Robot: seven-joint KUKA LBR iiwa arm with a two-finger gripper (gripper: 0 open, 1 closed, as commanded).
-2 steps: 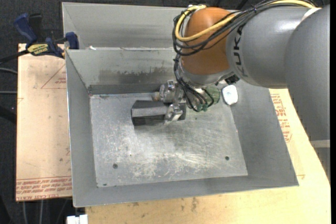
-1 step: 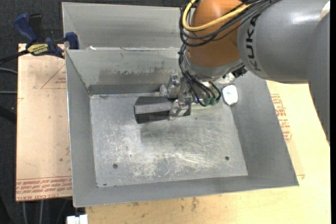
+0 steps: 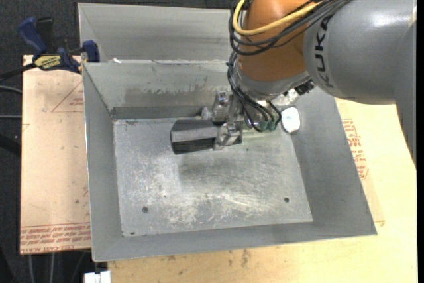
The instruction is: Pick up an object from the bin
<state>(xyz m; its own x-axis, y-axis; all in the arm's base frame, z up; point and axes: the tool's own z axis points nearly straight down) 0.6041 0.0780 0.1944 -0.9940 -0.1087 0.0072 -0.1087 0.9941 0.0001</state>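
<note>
Item 1, bin: grey metal with sloped walls. I see no loose thing on its left half, and the front of the floor is bare too.

Item 2, dark block: a dark grey, oblong piece in the upper middle of the bin, near the foot of the back wall. Its long axis runs left to right and tips slightly. The left end is free, and the right end runs into the jaws. A soft shadow lies on the floor in front of it and apart from it, so I judge the block is raised off the floor rather than resting on it.

Item 3, jaws: they sit at the block's right end, drawn in narrow and clamped on that end. The block sticks out to their left, so the grip is well off its middle and I expect it may sag or swing. Any lift should go straight up, clear of the back wall.

Item 4, orange cover: the wrist housing above the jaws, wrapped in cables.

Item 5, white piece: small, just right of the jaws. I cannot tell whether it belongs to the wrist or the bin.

Item 6, arm: a grey link entering from the right.
</note>
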